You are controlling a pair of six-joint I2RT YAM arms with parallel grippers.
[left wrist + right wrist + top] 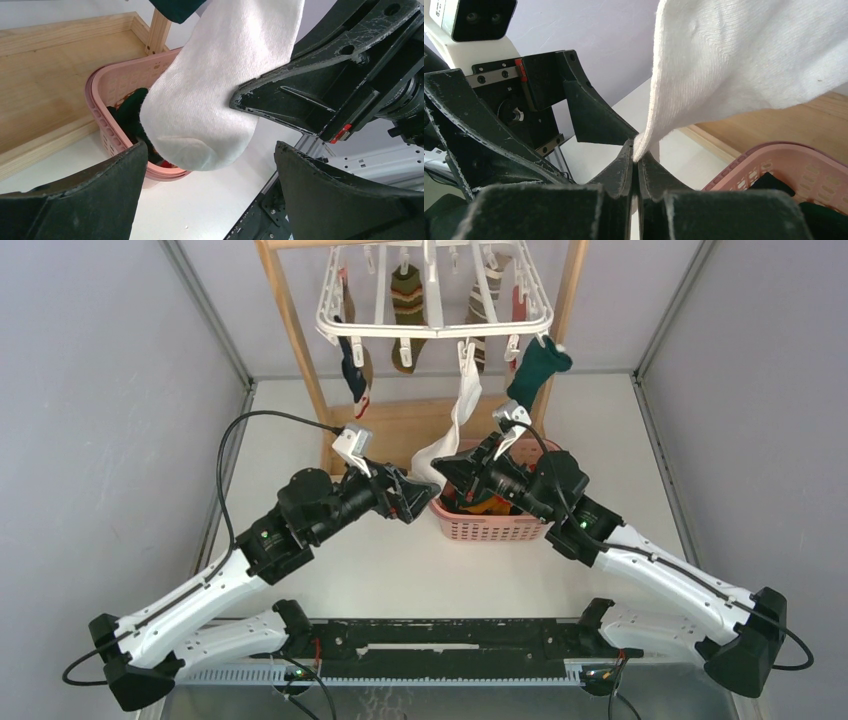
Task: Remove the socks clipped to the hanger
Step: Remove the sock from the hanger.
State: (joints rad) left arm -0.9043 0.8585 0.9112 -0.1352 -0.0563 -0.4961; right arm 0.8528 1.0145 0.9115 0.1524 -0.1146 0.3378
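The white hanger (435, 302) hangs from a wooden stand at the back, with several socks clipped to it: navy and red (352, 370), brown-and-green striped (407, 305), teal (537, 365). A long white sock (462, 405) is clipped at its top and hangs over the basket. My right gripper (440, 470) is shut on the lower edge of this white sock (749, 60), pinched at the fingertips (626, 162). My left gripper (210, 170) stands open at the toe of the white sock (220, 100), without touching it.
A pink basket (490, 528) with dark socks in it sits on the table under the hanger. The wooden stand (290, 330) and its base board (45, 85) lie behind it. Grey walls close off both sides. The two grippers are close together.
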